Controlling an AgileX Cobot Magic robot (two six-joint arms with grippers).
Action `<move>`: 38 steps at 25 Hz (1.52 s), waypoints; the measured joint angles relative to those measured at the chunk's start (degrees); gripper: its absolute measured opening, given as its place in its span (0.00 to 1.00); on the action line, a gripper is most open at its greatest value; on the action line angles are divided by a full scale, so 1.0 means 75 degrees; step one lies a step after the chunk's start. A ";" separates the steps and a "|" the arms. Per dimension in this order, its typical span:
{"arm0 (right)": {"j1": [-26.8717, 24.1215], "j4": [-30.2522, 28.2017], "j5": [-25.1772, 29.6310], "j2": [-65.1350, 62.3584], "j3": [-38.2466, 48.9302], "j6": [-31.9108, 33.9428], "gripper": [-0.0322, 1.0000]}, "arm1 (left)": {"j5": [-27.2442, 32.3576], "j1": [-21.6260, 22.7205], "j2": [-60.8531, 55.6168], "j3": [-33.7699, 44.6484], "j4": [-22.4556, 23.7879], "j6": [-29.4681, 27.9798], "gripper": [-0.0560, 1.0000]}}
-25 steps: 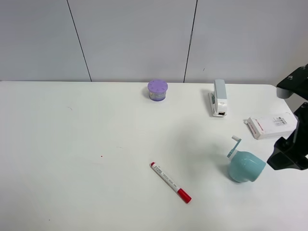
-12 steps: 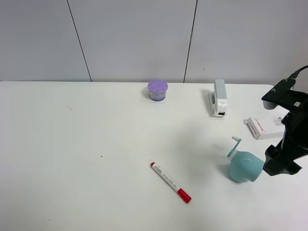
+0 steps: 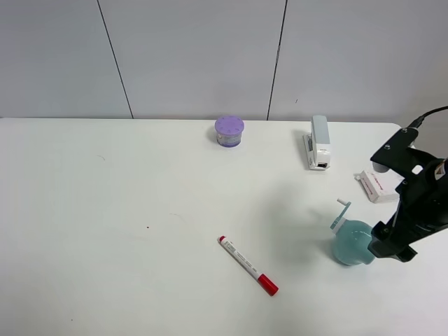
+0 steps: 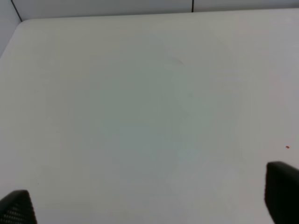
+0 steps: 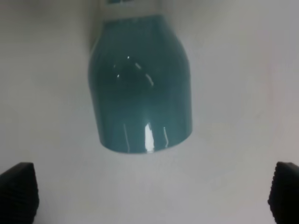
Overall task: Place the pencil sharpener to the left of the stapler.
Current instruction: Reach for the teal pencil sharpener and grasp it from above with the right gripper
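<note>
1. Right tool (image 3: 389,246) hangs low over the table (image 3: 105,210), its two dark fingers (image 5: 18,191) spread wide with nothing between them. The left tool (image 4: 149,200) is also spread wide and empty, with only bare table in front of it.
2. The pencil sharpener (image 3: 352,243) lies on its side just in front of the right tool. In the right wrist view its teal body (image 5: 140,88) lines up with the gap between the fingers but sits ahead of the tips, ungripped. Its crank end points away from the tool.
3. A white box (image 3: 376,185) with a red label lies near the right tool, on the side toward the wall, partly hidden by the arm.
4. The stapler (image 3: 319,142) rests well apart from the right tool, farther back than the box, close to the table's far edge.
5. A red-capped marker (image 3: 248,264) lies beyond the sharpener from the right tool, well apart from it.
6. A purple container (image 3: 229,131) stands farthest from the right tool, near the far edge.
</note>
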 joint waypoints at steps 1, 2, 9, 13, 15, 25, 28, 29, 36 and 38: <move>0.0000 0.0038 -0.0126 0.0000 0.0000 0.0000 0.99 | 0.0000 0.0000 0.0000 0.0000 0.0000 0.0000 0.99; 0.0000 0.0069 -0.0247 0.0000 0.0000 0.0000 0.99 | 0.0000 0.0000 0.0000 0.0000 0.0000 0.0000 0.99; 0.0013 0.0117 -0.0632 0.0281 0.0006 0.0000 0.99 | 0.0000 0.0000 0.0000 0.0000 0.0000 0.0000 0.99; 0.0260 0.0263 -0.0937 0.0833 0.0014 0.0000 0.99 | 0.0000 0.0000 0.0000 0.0000 0.0000 0.0000 0.99; 0.0435 0.0309 -0.1041 0.1133 0.0024 0.0000 0.99 | 0.0000 0.0000 0.0000 0.0000 0.0000 0.0000 0.99; 0.0546 0.0052 -0.1269 0.1522 0.0239 0.0000 0.99 | 0.0000 0.0000 0.0000 0.0000 0.0000 0.0000 0.99; 0.0546 0.0030 -0.1693 0.1515 0.0676 0.0000 0.99 | 0.0000 0.0000 0.0000 0.0000 0.0000 0.0000 0.99; 0.0546 0.0028 -0.1856 0.1515 0.0782 0.0000 0.99 | 0.0000 0.0000 0.0000 0.0000 0.0000 0.0000 0.99; 0.0546 -0.0034 -0.2634 0.1718 0.0972 0.0000 0.99 | 0.0000 0.0000 0.0000 0.0000 0.0000 0.0000 0.99; 0.0546 -0.0040 -0.2755 0.1959 0.0972 0.0000 0.99 | 0.0000 0.0000 0.0000 0.0000 0.0000 0.0000 0.99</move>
